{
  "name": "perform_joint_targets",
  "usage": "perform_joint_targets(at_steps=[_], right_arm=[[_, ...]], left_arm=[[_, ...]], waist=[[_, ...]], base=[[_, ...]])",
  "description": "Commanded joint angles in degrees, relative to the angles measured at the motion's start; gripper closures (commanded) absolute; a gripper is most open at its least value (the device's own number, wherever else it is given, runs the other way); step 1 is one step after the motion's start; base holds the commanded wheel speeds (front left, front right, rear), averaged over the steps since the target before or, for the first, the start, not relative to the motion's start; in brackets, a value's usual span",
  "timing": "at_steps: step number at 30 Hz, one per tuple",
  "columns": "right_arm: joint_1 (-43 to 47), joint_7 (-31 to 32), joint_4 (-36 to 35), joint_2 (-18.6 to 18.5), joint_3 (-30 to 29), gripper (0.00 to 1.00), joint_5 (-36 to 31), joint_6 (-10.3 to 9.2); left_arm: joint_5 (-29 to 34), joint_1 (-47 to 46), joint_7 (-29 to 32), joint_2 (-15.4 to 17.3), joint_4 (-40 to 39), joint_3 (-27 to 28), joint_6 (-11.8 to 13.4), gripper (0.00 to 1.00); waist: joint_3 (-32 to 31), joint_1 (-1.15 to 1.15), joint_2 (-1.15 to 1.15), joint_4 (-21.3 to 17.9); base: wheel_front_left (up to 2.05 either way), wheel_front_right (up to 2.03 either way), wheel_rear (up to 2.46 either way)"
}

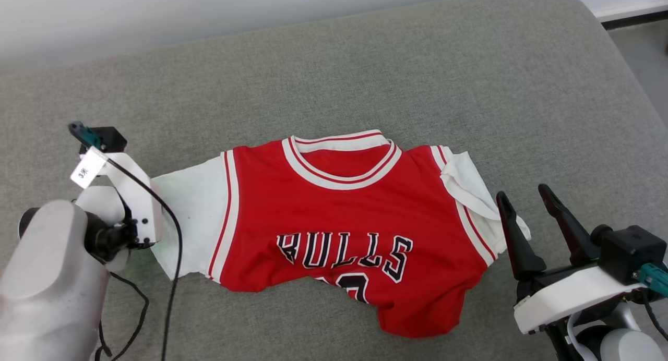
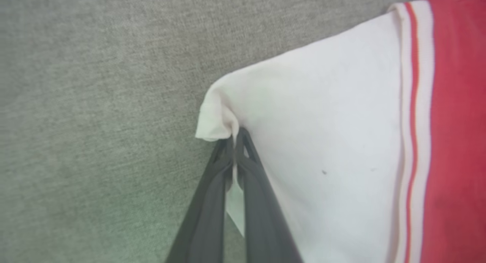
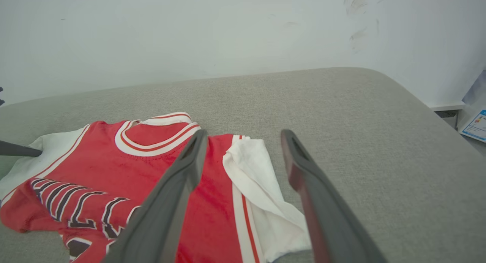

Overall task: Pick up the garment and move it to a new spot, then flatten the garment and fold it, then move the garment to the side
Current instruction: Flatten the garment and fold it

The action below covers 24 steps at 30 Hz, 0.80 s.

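The left gripper (image 2: 236, 137) is clamped shut on the outer corner of the garment's (image 1: 339, 209) white left sleeve (image 2: 322, 122). A thin fold of the cloth is pinched between its dark fingers (image 2: 212, 202), and the sleeve edge bunches up at the tips. The right gripper (image 1: 524, 194) stands with its fingers wide apart, holding nothing. It hovers just beside the crumpled white right sleeve (image 1: 469, 183), which is folded over on itself.

The garment lies chest up on a grey upholstered cushion (image 1: 365, 63), collar towards the far side. Its lower hem is rumpled and turned under. Bare cushion runs wide beyond the collar and on to the rounded far right corner (image 1: 574, 6), with more bare room left of the pinched sleeve. A pale wall (image 3: 190, 27) rises behind the far edge.

Black, white-outlined lettering (image 1: 344, 251) on the chest reads "BULLS". Below it a number is half hidden by the fold. A small white tag (image 1: 86, 170) on the left wrist carries dark characters reading "3米".
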Motion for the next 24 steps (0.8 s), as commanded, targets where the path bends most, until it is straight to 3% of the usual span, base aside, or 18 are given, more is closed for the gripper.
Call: perform_joint_targets(at_steps=[1,6,16,24], right_arm=[[-0.43,0.03,0.20,-0.18,-0.22,0.00,0.56,-0.02],[0.49,0.50,0.65,0.02,-1.08,0.00,0.37,-0.02],[3.25,3.09,2.66,0.45,-4.86,0.00,1.65,-0.02],[4.87,8.83,11.32,-1.80,-11.13,0.00,5.17,-0.02]], left_arm=[[0.30,3.57,-0.63,-1.35,2.24,-1.26,-0.20,1.00],[1.98,2.47,-8.82,-0.39,0.98,-0.69,0.05,1.00],[4.01,7.31,-25.74,-1.68,-4.21,0.90,3.98,1.00],[3.09,16.39,-32.65,-3.50,-12.66,2.09,6.65,1.00]], waist=[[-0.58,0.00,0.00,0.31],[-2.73,0.00,0.00,1.63],[-8.45,0.00,0.00,5.40],[-12.39,0.00,0.00,8.13]], base=[[0.00,0.00,0.00],[0.00,0.00,0.00],[0.00,0.00,0.00],[0.00,0.00,0.00]])
